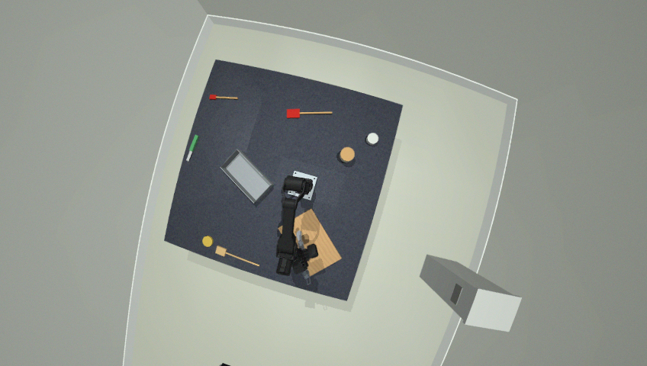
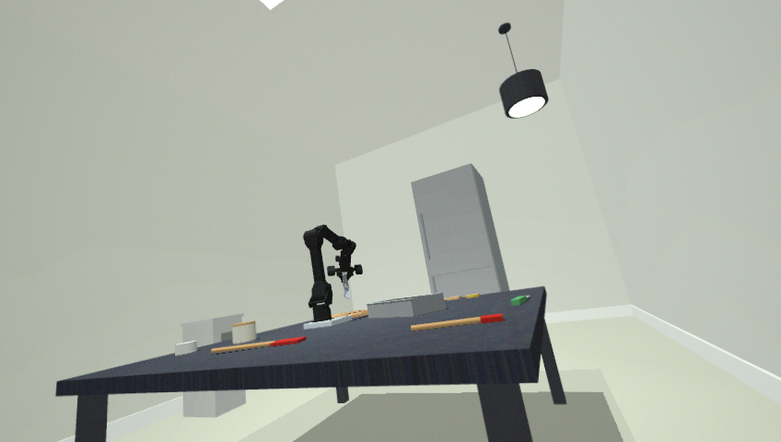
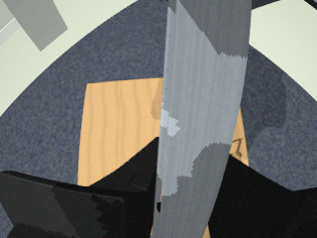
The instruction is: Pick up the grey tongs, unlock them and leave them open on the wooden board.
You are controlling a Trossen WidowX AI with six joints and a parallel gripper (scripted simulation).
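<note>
The grey tongs are held in the air, off the tin. They slant, with one end reaching down below the fingers in the exterior view. Whether they are locked, and which end is lower, I cannot tell. My gripper is shut on them, high above the lower part of the board in the top view. The wooden board lies flat on the table, partly hidden by arm and tongs. The grey roasting tin is empty.
A wooden spatula and a yellow disc lie left of the arm near the table edge. Two red-headed spatulas, a green-handled tool, a wood-topped jar and a white round thing are farther off.
</note>
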